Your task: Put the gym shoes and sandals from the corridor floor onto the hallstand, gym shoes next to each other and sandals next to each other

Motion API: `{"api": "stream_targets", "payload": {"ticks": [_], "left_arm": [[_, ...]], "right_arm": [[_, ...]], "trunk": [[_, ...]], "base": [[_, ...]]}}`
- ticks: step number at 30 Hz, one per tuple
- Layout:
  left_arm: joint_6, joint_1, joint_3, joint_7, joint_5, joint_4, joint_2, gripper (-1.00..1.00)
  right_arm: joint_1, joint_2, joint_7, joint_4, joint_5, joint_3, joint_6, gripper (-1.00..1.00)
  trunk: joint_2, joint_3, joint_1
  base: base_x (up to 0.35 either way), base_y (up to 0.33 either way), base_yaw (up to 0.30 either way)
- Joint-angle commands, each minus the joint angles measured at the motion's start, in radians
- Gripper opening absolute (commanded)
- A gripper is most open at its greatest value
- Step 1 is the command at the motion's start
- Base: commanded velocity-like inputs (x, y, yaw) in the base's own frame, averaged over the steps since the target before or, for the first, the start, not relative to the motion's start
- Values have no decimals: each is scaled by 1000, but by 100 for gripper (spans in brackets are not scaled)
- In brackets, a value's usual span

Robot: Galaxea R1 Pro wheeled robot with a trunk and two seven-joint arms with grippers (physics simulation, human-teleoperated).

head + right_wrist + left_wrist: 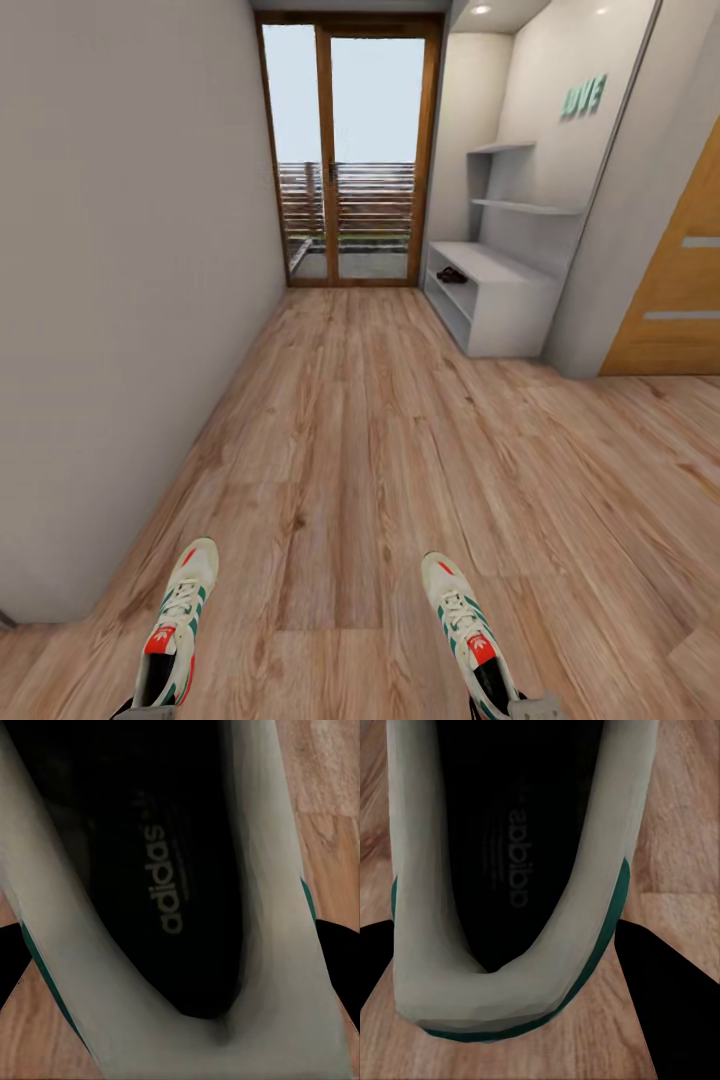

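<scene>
Corridor ahead of us in the head view: the light-grey hallstand (500,300) stands far down on the right, near the glass door (350,150), and a dark brown pair that we take for the sandals (452,275) already lies side by side on its lower shelf. That half of the task looks done to us; the sneakers are not yet on the rack, and we are well apart from it. The left gym shoe (178,625) and the right gym shoe (468,625) show at the bottom edge, toes pointing down the corridor, over the wood-plank corridor floor (360,450), each with a grey piece of a gripper at its heel, so we judge both are being carried. In the left wrist view, the left gripper (510,967) straddles the heel of its shoe: a dark finger (667,997) lies on each side of the white collar, pinching it, with the black insole and its lettering beyond. In the right wrist view, the right gripper (180,982) grips its shoe likewise, a dark finger (341,960) against each side of the heel. What remains, we judge, is the drive to the rack and setting the two sneakers down next to each other.
</scene>
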Motion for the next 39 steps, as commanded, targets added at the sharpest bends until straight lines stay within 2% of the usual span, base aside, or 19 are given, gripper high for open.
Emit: {"api": "stream_targets", "payload": {"ticks": [1, 39], "left_arm": [[-3, -1, 9, -5, -7, 0, 0, -100], [-4, -1, 9, -5, -7, 0, 0, -100]], "right_arm": [[0, 1, 2, 0, 9, -8, -3, -100], [0, 1, 2, 0, 9, -8, -3, -100]], "trunk": [[0, -1, 0], [0, -1, 0]], "base": [[337, 0, 0], [337, 0, 0]]}}
